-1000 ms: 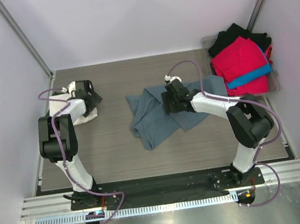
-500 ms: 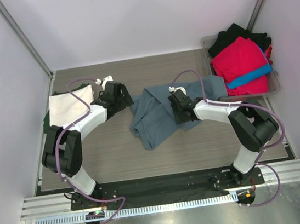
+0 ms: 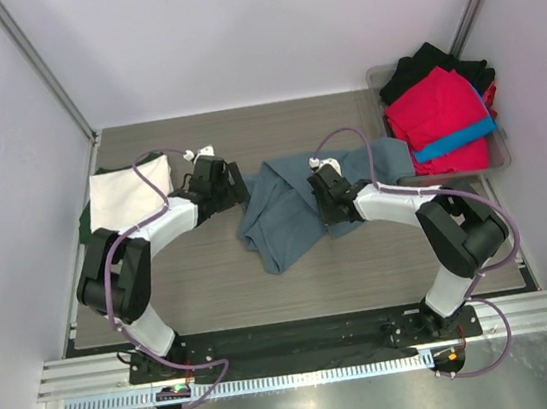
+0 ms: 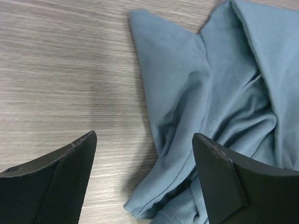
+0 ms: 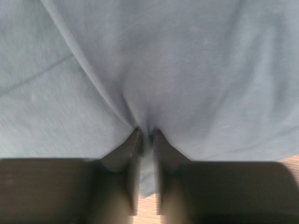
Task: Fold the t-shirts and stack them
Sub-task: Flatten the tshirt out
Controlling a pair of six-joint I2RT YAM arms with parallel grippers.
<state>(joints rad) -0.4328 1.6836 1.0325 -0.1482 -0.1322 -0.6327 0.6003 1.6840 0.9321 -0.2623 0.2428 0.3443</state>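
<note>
A slate blue-grey t-shirt (image 3: pixel 277 216) lies crumpled in the middle of the table. My right gripper (image 3: pixel 322 202) is pressed onto its right part. In the right wrist view this gripper (image 5: pixel 146 133) is shut on a pinched ridge of the blue-grey cloth (image 5: pixel 163 56). My left gripper (image 3: pixel 236 191) hangs over the shirt's left edge. Its open jaws (image 4: pixel 144 135) straddle a folded hem of the shirt (image 4: pixel 224 70), holding nothing. A folded cream-white t-shirt (image 3: pixel 126 192) lies at the far left on a dark green one (image 3: pixel 84 223).
A clear bin (image 3: pixel 374 75) at the back right holds red (image 3: pixel 438 112), black (image 3: pixel 431 58) and bright blue (image 3: pixel 452 141) shirts. Bare wood-grain table (image 3: pixel 193 286) shows around the blue-grey shirt. White walls enclose the table on three sides.
My left arm has swung from the cream-white stack rightwards to the blue-grey shirt's left edge. The right gripper has closed on the cloth.
</note>
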